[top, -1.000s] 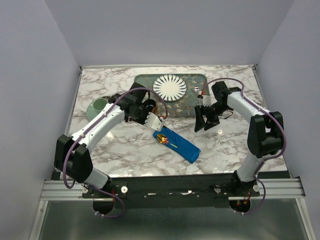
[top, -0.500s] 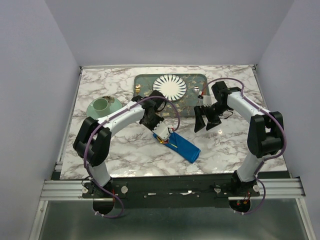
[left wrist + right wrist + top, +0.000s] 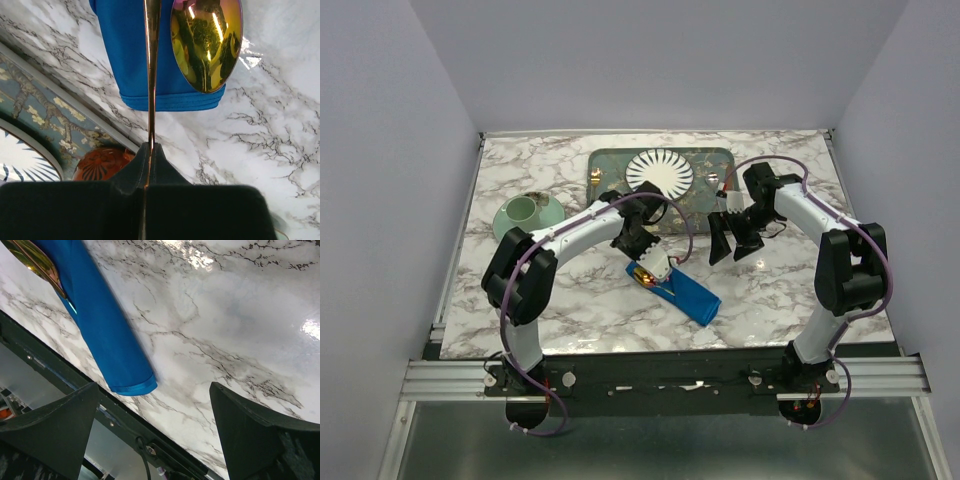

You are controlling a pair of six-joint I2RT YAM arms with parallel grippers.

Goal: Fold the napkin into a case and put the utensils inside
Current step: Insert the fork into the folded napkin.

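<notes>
The blue case (image 3: 682,290) lies slantwise on the marble, its open end toward the tray. The spoon's gold bowl (image 3: 206,45) rests at that end of the case (image 3: 127,60). My left gripper (image 3: 655,268) is shut on the thin copper-pink fork (image 3: 151,75), whose handle runs from the jaws out over the case mouth; its tines are out of view. My right gripper (image 3: 730,245) is open and empty, hovering right of the case. In the right wrist view the case (image 3: 100,325) and spoon bowl (image 3: 22,251) lie ahead of the gripper (image 3: 155,430).
The grey-green patterned tray (image 3: 705,205) with the striped white plate (image 3: 660,173) stands at the back centre. A green cup on a saucer (image 3: 525,212) sits at the left. An orange patterned object (image 3: 102,162) lies by the tray edge. The table's near edge rail (image 3: 60,375) is close to the case.
My left arm has swung right and toward the near side, bringing the fork over the case's open end beside the spoon. The right arm has not moved.
</notes>
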